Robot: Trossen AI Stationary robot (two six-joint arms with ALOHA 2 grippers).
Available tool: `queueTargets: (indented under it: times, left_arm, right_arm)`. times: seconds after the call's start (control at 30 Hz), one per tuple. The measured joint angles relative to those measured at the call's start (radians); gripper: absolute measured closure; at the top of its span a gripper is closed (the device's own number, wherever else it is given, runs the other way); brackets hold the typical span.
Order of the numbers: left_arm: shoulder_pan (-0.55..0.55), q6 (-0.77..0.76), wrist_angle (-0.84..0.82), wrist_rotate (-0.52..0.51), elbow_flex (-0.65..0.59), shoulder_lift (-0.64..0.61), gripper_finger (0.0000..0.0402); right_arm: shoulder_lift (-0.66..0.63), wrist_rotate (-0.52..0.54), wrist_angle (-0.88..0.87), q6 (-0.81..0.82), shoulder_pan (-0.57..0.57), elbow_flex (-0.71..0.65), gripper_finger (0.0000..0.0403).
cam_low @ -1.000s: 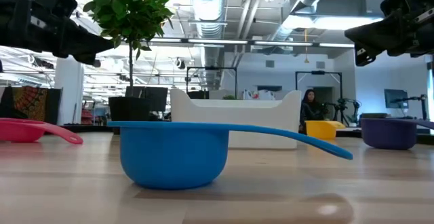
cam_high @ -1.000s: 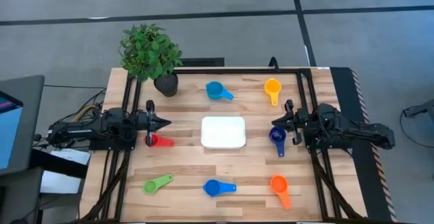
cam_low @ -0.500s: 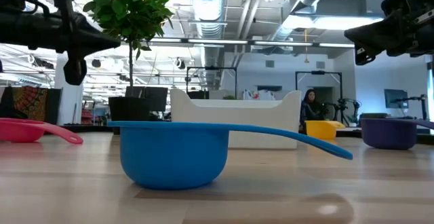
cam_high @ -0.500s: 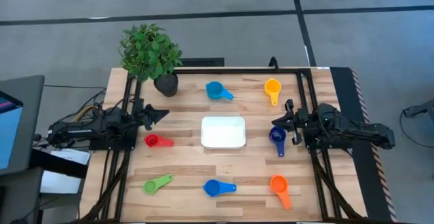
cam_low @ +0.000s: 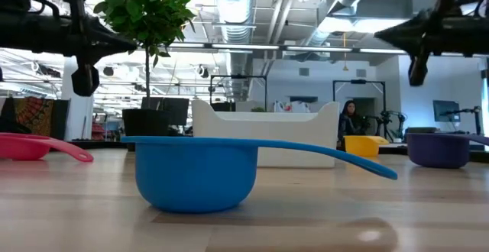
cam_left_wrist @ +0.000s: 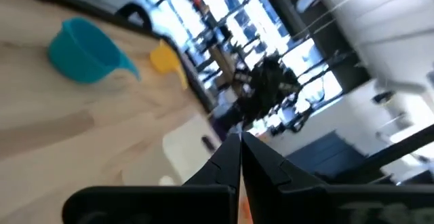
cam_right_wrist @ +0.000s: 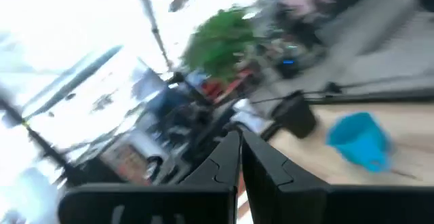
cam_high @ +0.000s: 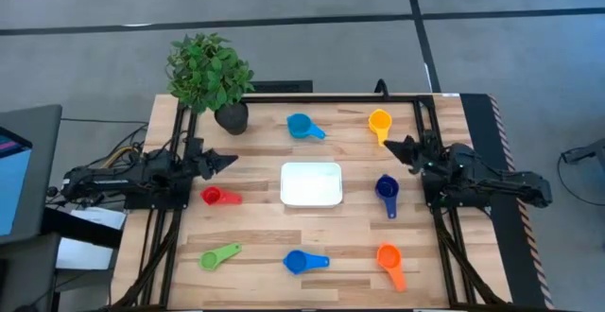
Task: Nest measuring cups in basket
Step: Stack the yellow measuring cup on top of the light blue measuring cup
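Several measuring cups lie apart on the wooden table: light blue [cam_high: 301, 126], yellow [cam_high: 380, 123], red [cam_high: 216, 196], navy [cam_high: 387, 191], green [cam_high: 219, 255], blue [cam_high: 301, 261] and orange [cam_high: 388, 258]. Each rests on its bowl's base. The white basket [cam_high: 311, 183] sits mid-table with nothing in it. My left gripper [cam_high: 230, 159] hovers shut above the table, just beyond the red cup. My right gripper [cam_high: 388, 145] hovers shut between the yellow and navy cups. The wrist views show each pair of fingers closed together, left gripper [cam_left_wrist: 239, 148], right gripper [cam_right_wrist: 237, 142].
A potted plant [cam_high: 213, 76] stands at the table's far left corner. Black frame rails [cam_high: 180, 161] run along the left, right and far sides. The low view has the blue cup [cam_low: 199, 172] nearest, the basket [cam_low: 263, 134] behind it, and a person far off in the room.
My left gripper moved a little toward the far edge, off the red cup, and rolled about its axis, and is still moving. In the last half second my right gripper did likewise, moving from beside the navy cup toward the yellow one. No cup moved.
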Motion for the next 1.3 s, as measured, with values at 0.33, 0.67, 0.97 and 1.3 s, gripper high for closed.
queueTargets:
  times: [0.33, 0.67, 0.97, 1.3]
  left_arm:
    - [-0.053, 0.168, 0.065, -0.016, 0.153, 0.294, 0.0401]
    - [-0.088, 0.325, 0.043, -0.002, 0.327, 0.578, 0.0401]
    - [-0.115, 0.371, 0.011, -0.003, 0.416, 0.792, 0.0396]
    - [-0.115, 0.358, -0.081, -0.019, 0.479, 0.858, 0.0323]
  right_arm:
    - [0.265, 0.148, -0.205, -0.001, 0.001, 0.156, 0.0394]
    - [0.645, 0.283, -0.65, 0.098, -0.065, 0.505, 0.0397]
    - [0.889, 0.206, -0.961, 0.066, -0.25, 0.752, 0.0319]
    - [1.084, 0.016, -1.01, -0.046, -0.491, 0.8, 0.0215]
